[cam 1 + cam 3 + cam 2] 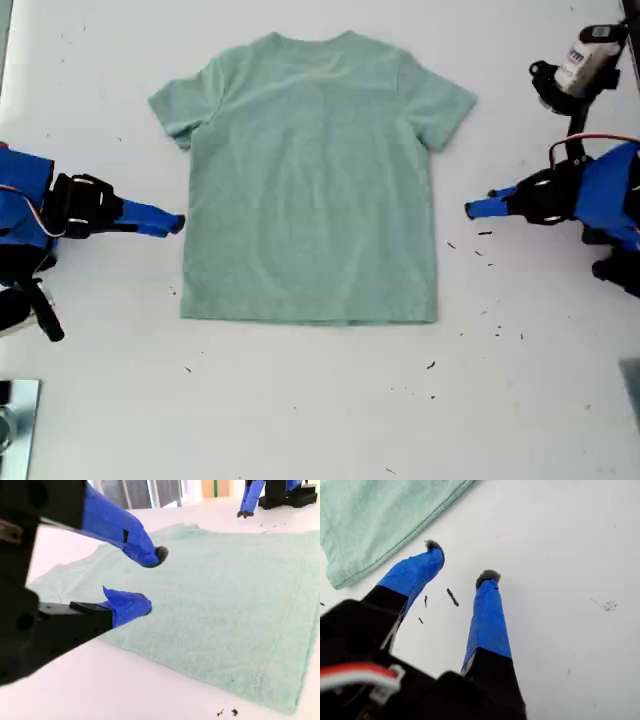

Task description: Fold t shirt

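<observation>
The t shirt [310, 190] lies flat and unfolded on the table [300, 400], directly between the two grippers. Its collar-to-hem axis runs square across the line that joins them, so each gripper faces one long side edge. My first gripper [470, 208] is at the exterior view's right. Its jaws are moderately open and hold nothing, and the tips are over bare table among small dark specks. From these tips the shirt lies ahead and off to one side, near but apart, with a strip of table between. Only one corner and a run of edge show in the first wrist view [370, 515]. My second gripper [152, 580] is at the exterior view's left. Its jaws are also open and empty. The near side edge of the shirt lies just ahead of its tips, with the lower jaw at or just short of that edge. It does not touch the shirt. The body of the shirt [225, 605] extends straight ahead of this gripper towards the other arm. My second gripper [178, 224] is therefore the nearer one. A first fold probably calls for each gripper to advance straight forward onto its side edge.
</observation>
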